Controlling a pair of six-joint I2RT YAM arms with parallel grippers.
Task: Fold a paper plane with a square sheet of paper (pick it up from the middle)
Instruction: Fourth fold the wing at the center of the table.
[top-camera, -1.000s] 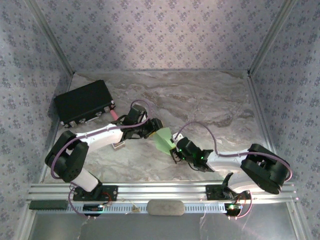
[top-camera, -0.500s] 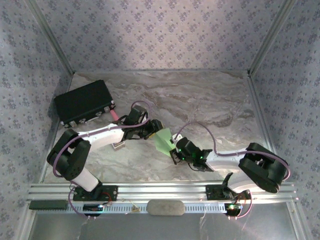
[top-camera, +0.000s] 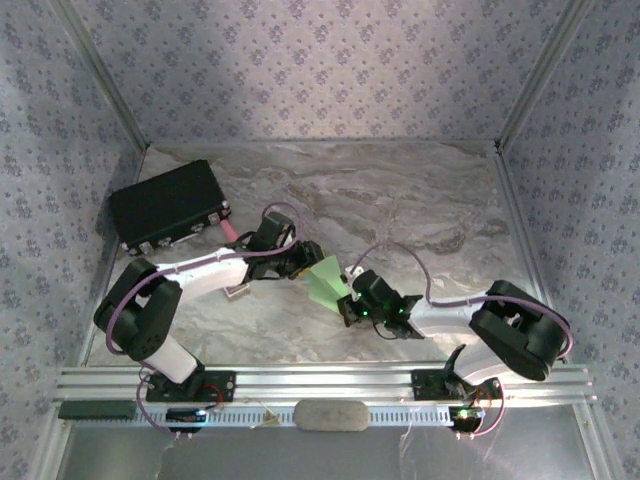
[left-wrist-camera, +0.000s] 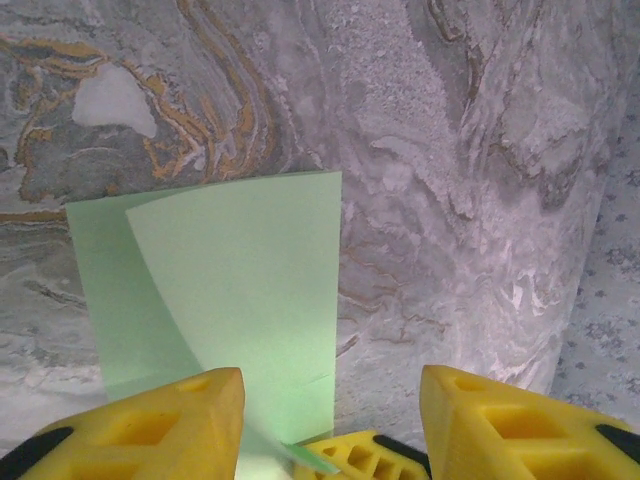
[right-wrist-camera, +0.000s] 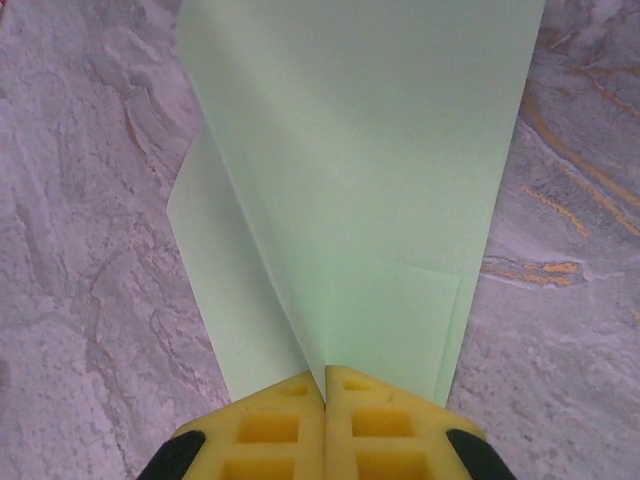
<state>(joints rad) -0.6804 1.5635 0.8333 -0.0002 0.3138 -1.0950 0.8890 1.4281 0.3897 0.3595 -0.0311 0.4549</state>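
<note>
Pale-green paper sheet (top-camera: 327, 283) pinched by the right gripper (top-camera: 350, 303), near the middle of the table.
From the top, the folded sheet is between the two grippers, in the middle of the marble table (top-camera: 420, 200) and a little toward the near side. In the right wrist view the yellow fingers (right-wrist-camera: 270, 425) are pressed together on one end of the sheet, which spreads in two layers beyond them. The left gripper (top-camera: 309, 260) is at the sheet's left side; in its wrist view its fingers (left-wrist-camera: 180, 415) stand apart, released, with a corner of the sheet between them. A black box (top-camera: 165, 205) lies at the far left.
</note>
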